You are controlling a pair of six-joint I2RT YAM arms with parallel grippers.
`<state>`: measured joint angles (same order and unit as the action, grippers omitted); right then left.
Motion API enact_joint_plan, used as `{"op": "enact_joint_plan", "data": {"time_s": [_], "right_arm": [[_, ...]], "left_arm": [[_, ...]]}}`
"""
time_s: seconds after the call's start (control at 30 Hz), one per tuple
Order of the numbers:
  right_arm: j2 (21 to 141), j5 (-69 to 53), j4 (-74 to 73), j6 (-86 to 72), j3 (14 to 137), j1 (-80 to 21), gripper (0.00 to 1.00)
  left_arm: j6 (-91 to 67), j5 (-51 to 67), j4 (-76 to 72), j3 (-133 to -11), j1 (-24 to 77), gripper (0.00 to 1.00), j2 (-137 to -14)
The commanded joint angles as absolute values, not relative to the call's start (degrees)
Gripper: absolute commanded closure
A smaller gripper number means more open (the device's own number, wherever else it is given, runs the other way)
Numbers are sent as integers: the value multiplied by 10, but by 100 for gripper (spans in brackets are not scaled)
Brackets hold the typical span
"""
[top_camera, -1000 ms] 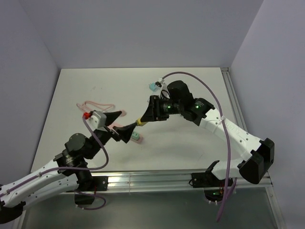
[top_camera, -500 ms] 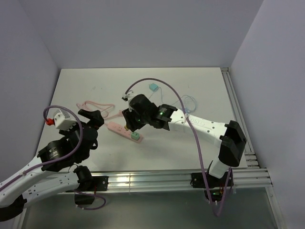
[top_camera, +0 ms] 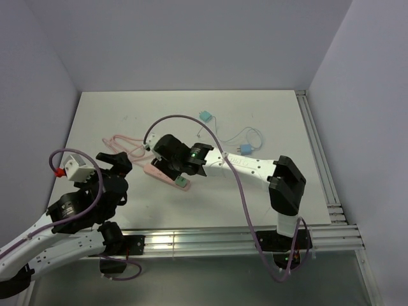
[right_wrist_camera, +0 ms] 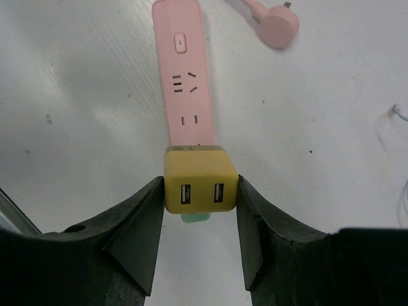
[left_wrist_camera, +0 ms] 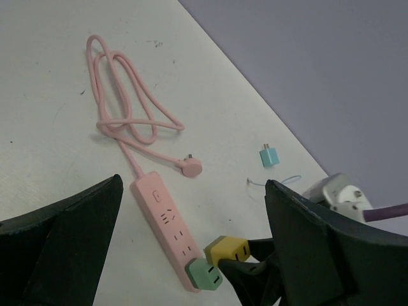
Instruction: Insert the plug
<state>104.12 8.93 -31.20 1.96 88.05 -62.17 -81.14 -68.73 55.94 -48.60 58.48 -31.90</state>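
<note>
Right claw (right_wrist_camera: 199,194) has carried yellow plug (right_wrist_camera: 199,167) over pink power strip (right_wrist_camera: 185,83)

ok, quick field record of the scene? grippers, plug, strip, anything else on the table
right gripper: shut on yellow charger
left gripper: open, holds nothing, off to the strip's side
charger: in the air over the strip, not seated
strip: pink, flat on table, two sockets showing free
green plug: in the strip's end socket
cord: pink, looped beyond the strip, its own plug loose
teal plug: lies apart, far side
</note>
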Motion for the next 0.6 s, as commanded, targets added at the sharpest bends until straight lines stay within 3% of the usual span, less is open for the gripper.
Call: {"op": "enact_joint_plan", "data": {"time_s": [0.0,0.57], "right_arm": [[1066,88,-332,63,923,-624,100],[1146,107,-402,86,987,-640,100]], "left_arm": [[-822,-701,548,-487,586,2,-309],[-788,-699,526,-478,586,3,-279]]}}
